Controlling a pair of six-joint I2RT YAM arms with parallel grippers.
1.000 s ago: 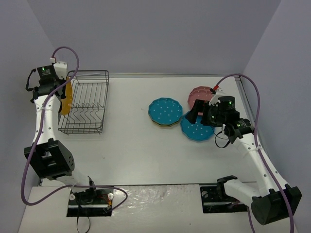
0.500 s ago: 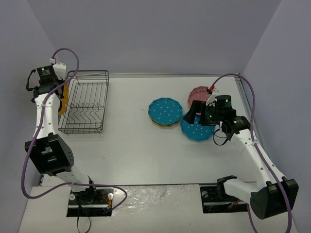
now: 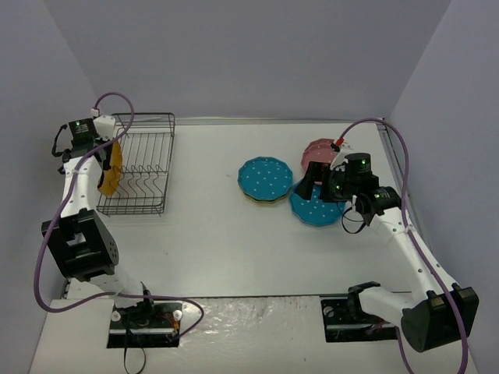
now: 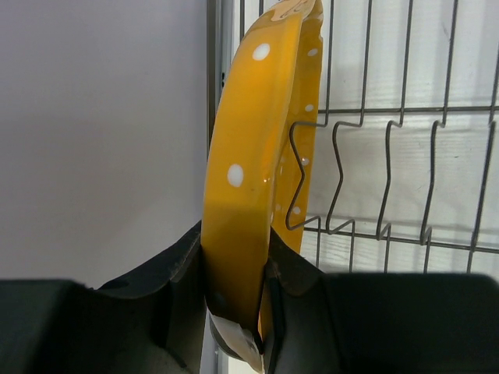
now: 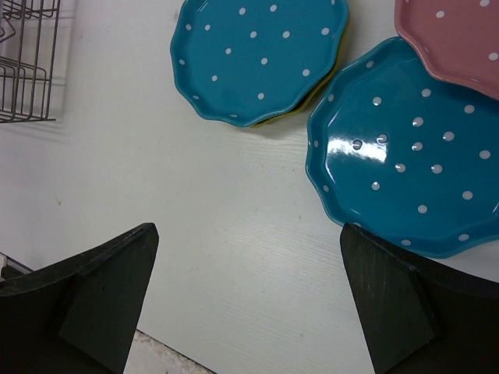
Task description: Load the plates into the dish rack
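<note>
My left gripper (image 3: 107,149) is shut on the rim of an orange-yellow plate (image 3: 112,168), held on edge at the left side of the dish rack (image 3: 144,165). In the left wrist view the plate (image 4: 253,156) stands upright between my fingers (image 4: 184,265), against the rack's wires (image 4: 390,167). My right gripper (image 3: 309,187) hangs open above the table. Below it a teal plate (image 5: 261,54) lies on an olive-yellow one (image 5: 300,111). A second teal plate (image 5: 405,156) lies to the right, partly under a pink plate (image 5: 456,39).
The plates (image 3: 265,179) lie flat at the table's middle right. The pink plate (image 3: 320,150) is farthest back, close to the right arm's purple cable (image 3: 390,140). The rack stands near the left wall (image 3: 31,93).
My left gripper has carried the orange-yellow plate rightward and lower, over the rack's left side. The right arm shifted slightly back and then held still, open.
</note>
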